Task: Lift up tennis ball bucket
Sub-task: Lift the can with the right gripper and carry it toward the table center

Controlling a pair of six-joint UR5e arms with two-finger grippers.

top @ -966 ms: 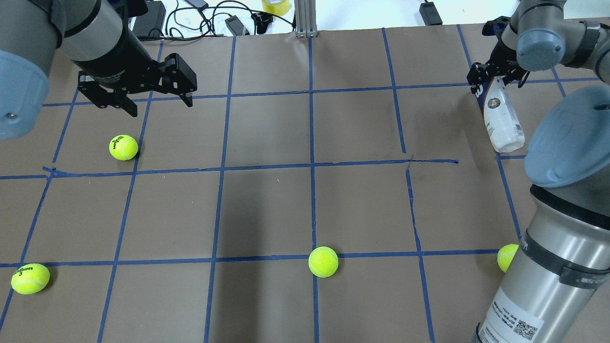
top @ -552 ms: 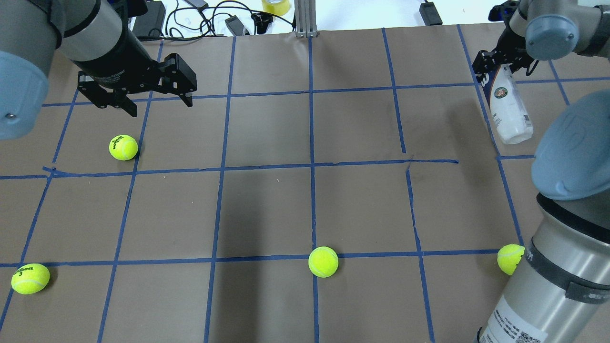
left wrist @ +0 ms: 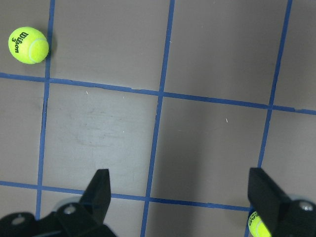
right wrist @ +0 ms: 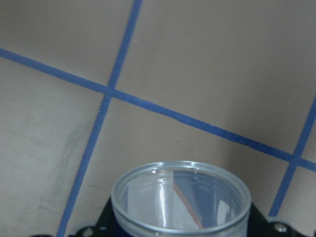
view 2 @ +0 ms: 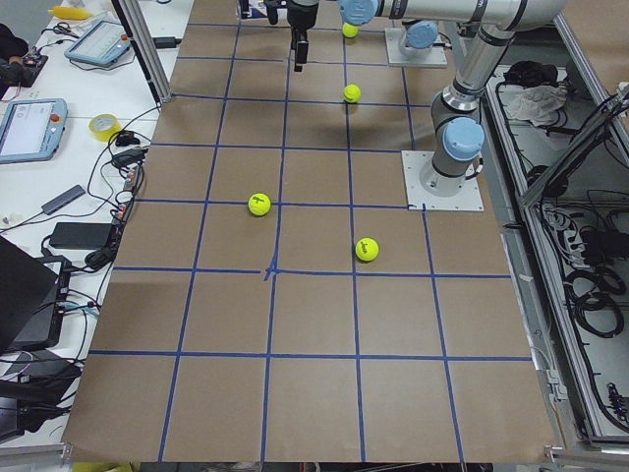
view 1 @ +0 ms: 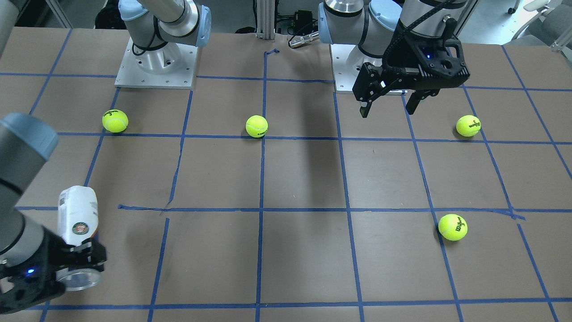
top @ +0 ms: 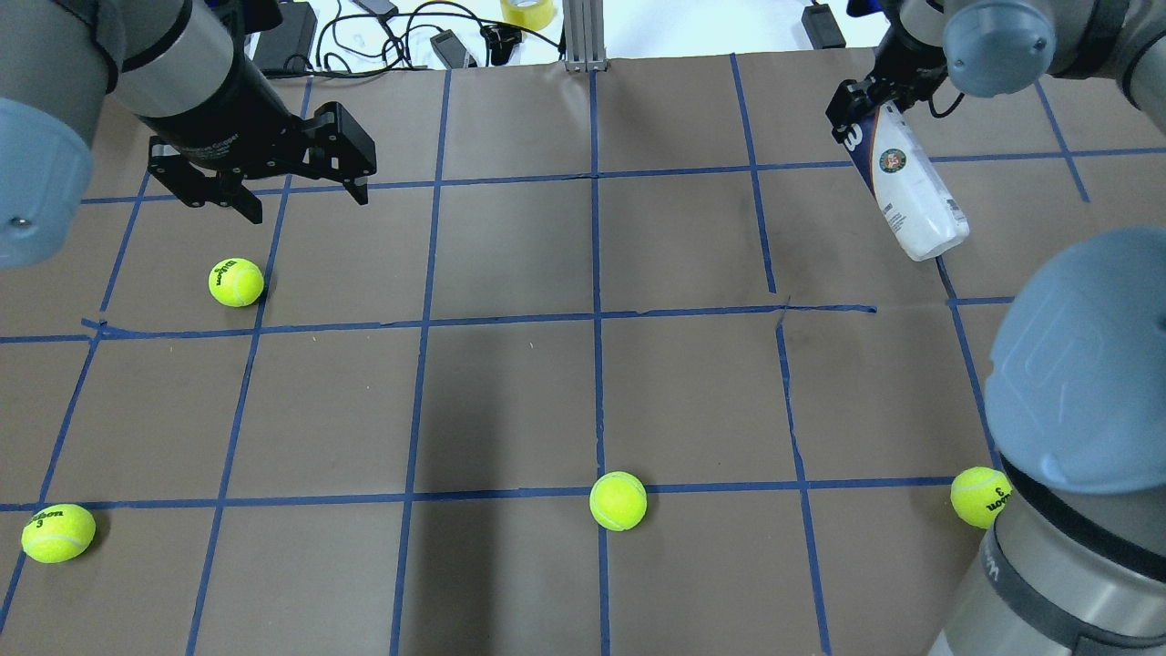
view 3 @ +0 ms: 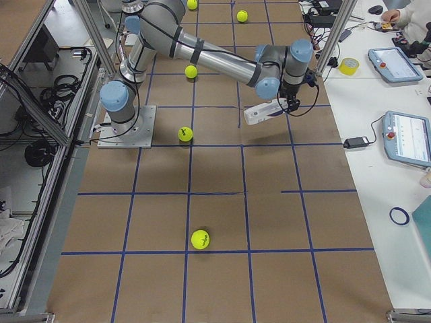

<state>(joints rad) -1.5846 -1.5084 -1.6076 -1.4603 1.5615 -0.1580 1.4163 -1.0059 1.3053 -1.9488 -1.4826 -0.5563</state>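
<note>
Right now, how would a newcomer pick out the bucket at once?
On the taped brown table, look to the far right corner in the overhead view, at the right gripper. Its jaws hold the bucket: a slim clear tube with white label and round emblem, unlike the yellow-green balls.

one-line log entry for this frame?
phase: lift | right hand: shut on tennis ball can, tilted, off table | left hand: open, empty

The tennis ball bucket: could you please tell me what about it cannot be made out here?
Overhead: how the right gripper holds the tennis ball bucket, partly hidden by the wrist.
Right wrist view: everything below its rim, cut off by the edge.
Exterior right: its label text, too small.
</note>
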